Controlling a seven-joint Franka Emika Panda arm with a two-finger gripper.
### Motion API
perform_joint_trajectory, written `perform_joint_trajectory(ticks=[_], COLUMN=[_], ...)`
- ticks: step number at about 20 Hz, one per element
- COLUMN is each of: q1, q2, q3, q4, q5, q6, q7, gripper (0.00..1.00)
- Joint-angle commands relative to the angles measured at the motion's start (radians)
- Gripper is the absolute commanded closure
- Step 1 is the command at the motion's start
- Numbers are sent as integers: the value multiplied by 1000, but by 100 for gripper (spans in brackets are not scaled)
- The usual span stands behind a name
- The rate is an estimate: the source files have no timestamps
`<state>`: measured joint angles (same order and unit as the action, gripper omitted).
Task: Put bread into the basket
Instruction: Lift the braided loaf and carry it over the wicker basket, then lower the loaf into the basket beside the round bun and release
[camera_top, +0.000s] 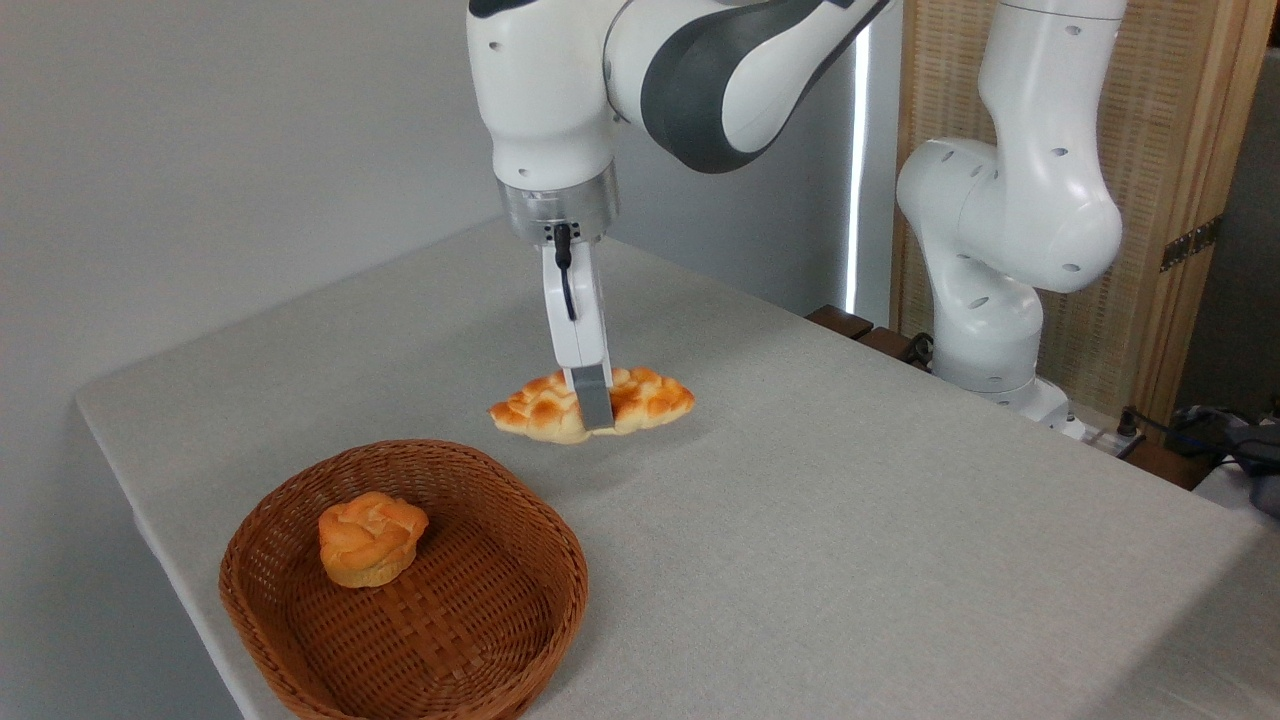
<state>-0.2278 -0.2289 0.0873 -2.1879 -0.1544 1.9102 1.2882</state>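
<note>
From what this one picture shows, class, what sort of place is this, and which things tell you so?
Probably a robot lab or test room, not a kitchen: an arm bolted beside a bare grey table, cables trailing nearby, and only the bread and the basket set out.

One loaf (640, 398), one bun (371, 537), one basket (560, 545)

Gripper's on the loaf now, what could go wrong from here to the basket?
1. The gripper pinches the loaf only at mid-length, with both ends sticking out, so it could twist or slip in transit.
2. A bun already sits in the basket's left half; dropped there, the loaf could land on it or roll over the rim. Aim right.
</note>
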Motion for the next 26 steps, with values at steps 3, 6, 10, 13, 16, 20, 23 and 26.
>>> perform_joint_trajectory(ticks=[3,6,10,13,16,20,23,26], q1=[1,1,1,1,1,1,1,1], q2=[19,49,94,126,158,190,230,243], q3=[94,106,120,120,118,118,117,115], q4=[88,88,88,88,88,88,91,91], q5=[-131,-172,-229,-243,-246,-246,-243,-240], q6=[44,171,324,423,516,587,644,671], q7=[10,8,5,5,3,6,8,8], gripper=[62,62,62,62,62,58,48,39])
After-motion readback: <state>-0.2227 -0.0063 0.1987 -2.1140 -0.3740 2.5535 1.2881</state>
